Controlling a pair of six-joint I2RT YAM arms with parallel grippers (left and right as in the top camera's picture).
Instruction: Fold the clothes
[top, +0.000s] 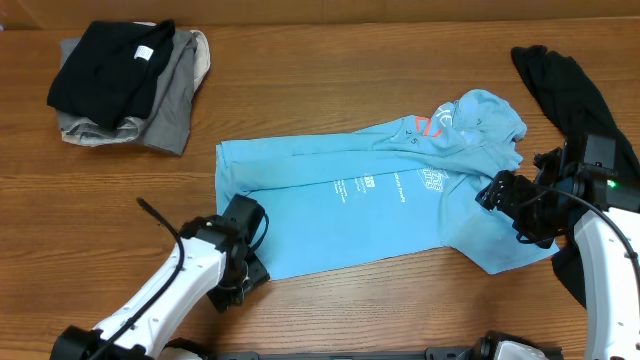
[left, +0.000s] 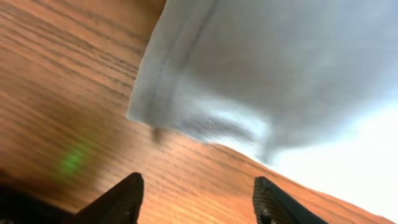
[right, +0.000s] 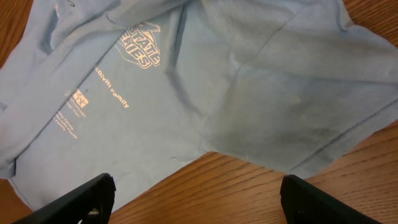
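Observation:
The light blue T-shirt (top: 370, 195) with white chest text lies spread face up across the middle of the table. My left gripper (top: 250, 228) is open and empty at the shirt's lower left corner; in the left wrist view its fingers (left: 199, 194) hover over bare wood just short of the hemmed corner (left: 249, 68). My right gripper (top: 497, 196) is open and empty above the shirt's right sleeve; in the right wrist view its fingers (right: 196, 194) span bare wood below the sleeve (right: 298, 106) and body (right: 143, 106).
A stack of black and grey garments (top: 125, 85) sits at the back left. A black garment (top: 570, 90) lies at the right, partly under my right arm. The wooden table (top: 330, 100) shows between them.

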